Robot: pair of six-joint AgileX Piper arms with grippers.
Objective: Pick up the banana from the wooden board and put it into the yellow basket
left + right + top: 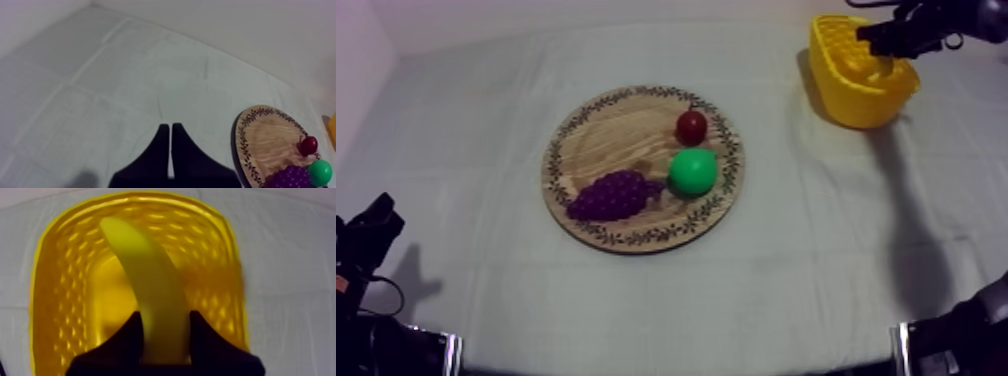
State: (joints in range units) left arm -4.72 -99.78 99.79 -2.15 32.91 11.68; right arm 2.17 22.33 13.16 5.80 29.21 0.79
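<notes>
The round wooden board with a patterned rim (616, 130) (265, 140) lay near the middle of the bench (786, 280), on the grey-white cloth. On the board sat a purple toy bunch of grapes (614, 195) (290, 177) at its near edge, a small red fruit (691, 126) (308, 145) toward its far right, and a round green toy fruit (693, 172) (320, 171) between them, just beside the grapes.

Well apart from the board, off its far right side, stood the yellow basket of perforated plastic (856, 95) (50, 288). The right gripper (868, 42) (165, 320) hung over the basket's open top. Its two black fingers (132, 333) were closed on either side of the long yellow toy banana (145, 273), which was clear of the board. The banana pointed down from the fingers into the basket, between its walls. Whether its far end touched the basket's floor could not be told.

The left gripper (381, 215) (170, 127) rested low, well apart from the board on its near left side, above bare cloth. Its fingers lay pressed together in a narrow wedge, with nothing between them.
</notes>
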